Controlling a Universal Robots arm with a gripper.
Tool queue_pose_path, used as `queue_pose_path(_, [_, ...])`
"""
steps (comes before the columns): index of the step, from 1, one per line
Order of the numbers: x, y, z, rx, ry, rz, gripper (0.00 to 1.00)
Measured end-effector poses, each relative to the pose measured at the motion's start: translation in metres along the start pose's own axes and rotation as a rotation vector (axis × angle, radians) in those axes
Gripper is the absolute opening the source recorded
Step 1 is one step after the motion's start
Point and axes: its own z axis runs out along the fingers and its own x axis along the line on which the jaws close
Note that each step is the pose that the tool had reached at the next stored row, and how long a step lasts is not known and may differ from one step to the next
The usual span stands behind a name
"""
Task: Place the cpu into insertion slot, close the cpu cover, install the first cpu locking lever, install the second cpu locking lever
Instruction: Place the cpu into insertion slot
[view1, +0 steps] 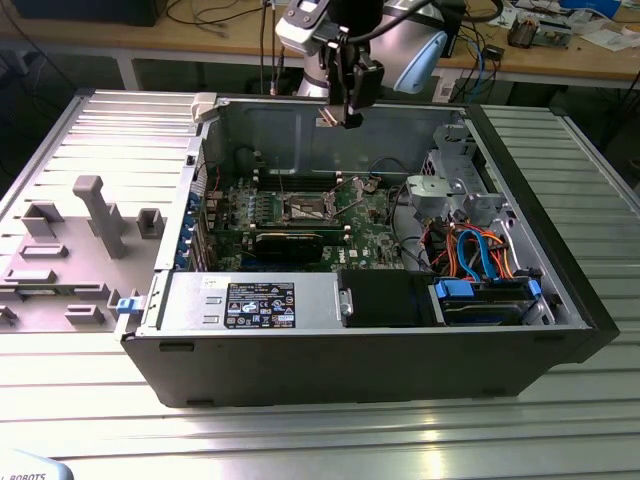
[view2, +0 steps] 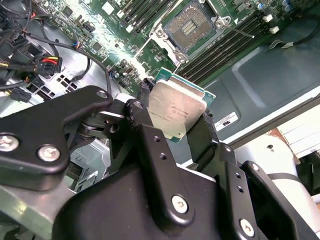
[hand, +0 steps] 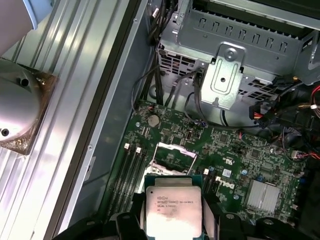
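High above the insertion slot, the gripper clamps the cpu by opposite edges, apparently leaving its underside free for seating.

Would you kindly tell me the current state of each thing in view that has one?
cpu: gripped, held above the motherboard, not seated.
pincer: shut on the cpu.
insertion slot: empty, contacts exposed.
cpu cover: appears lifted open.
computer case: lying on its side, side panel off.
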Motion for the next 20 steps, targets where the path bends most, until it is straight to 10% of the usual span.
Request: queue_pose_path(20, [0.0000, 0.0000, 0.0001, -0.0008, -0.0033, 0.037, 0.54])
